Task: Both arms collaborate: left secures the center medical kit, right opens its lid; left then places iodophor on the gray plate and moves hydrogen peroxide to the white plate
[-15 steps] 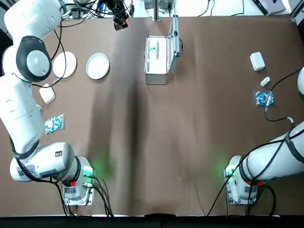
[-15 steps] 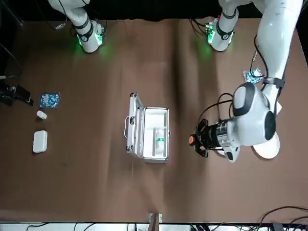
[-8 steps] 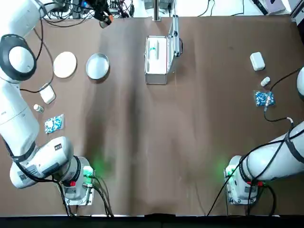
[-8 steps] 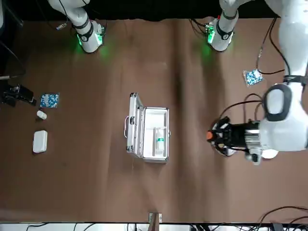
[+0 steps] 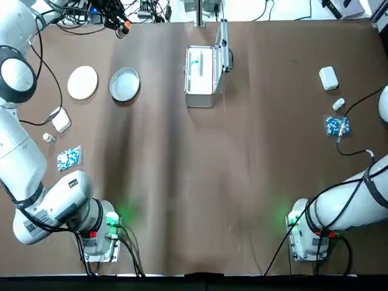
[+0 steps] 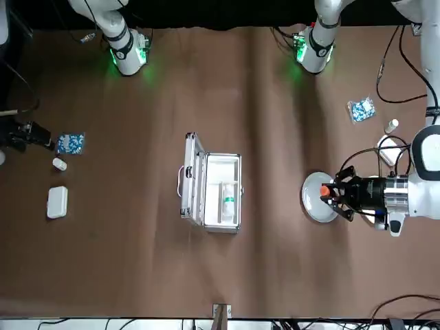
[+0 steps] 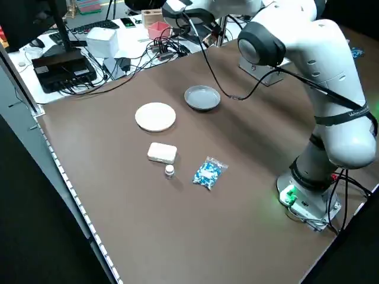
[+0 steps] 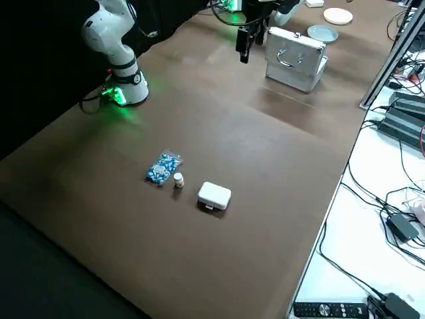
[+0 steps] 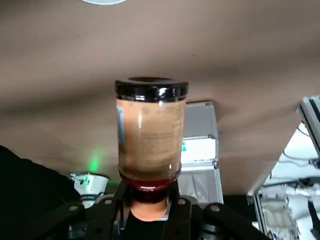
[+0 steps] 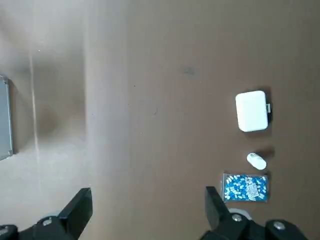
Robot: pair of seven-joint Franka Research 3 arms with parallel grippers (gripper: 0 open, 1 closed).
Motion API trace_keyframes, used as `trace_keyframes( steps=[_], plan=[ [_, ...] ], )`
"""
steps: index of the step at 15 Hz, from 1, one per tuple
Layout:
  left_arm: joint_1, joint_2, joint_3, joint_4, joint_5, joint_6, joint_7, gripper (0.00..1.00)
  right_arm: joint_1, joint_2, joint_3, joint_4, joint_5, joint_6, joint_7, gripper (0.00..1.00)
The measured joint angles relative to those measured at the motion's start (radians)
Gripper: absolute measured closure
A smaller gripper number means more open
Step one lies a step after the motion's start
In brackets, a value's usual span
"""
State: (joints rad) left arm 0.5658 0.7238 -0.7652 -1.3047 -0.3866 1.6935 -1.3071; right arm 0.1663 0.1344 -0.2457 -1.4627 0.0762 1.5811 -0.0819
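Left gripper's (image 9: 148, 202) fingers grip the iodophor (image 9: 150, 135); right's (image 10: 149, 202) spread wide, holding nothing

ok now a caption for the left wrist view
Left gripper grips the brown iodophor bottle, the open metal medical kit beyond it on the brown table.

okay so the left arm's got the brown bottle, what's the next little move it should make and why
Probably shift the left gripper over the gray plate, then lower: it grips the iodophor, and that plate lies bare, while the medical kit already stands open.
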Motion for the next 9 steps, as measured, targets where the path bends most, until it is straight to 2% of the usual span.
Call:
trace_keyframes(
  steps=[5,9],
  plan=[
    [0.045,0.052,0.006,-0.008,-0.049,-0.003,0.053,0.67,0.001,0.0,0.0,0.0,0.0,-0.003,0.0,0.0],
    [0.089,0.14,0.013,-0.018,-0.115,-0.024,0.135,0.67,0.001,0.0,0.0,-0.001,0.0,-0.004,0.0,0.0]
  ],
)
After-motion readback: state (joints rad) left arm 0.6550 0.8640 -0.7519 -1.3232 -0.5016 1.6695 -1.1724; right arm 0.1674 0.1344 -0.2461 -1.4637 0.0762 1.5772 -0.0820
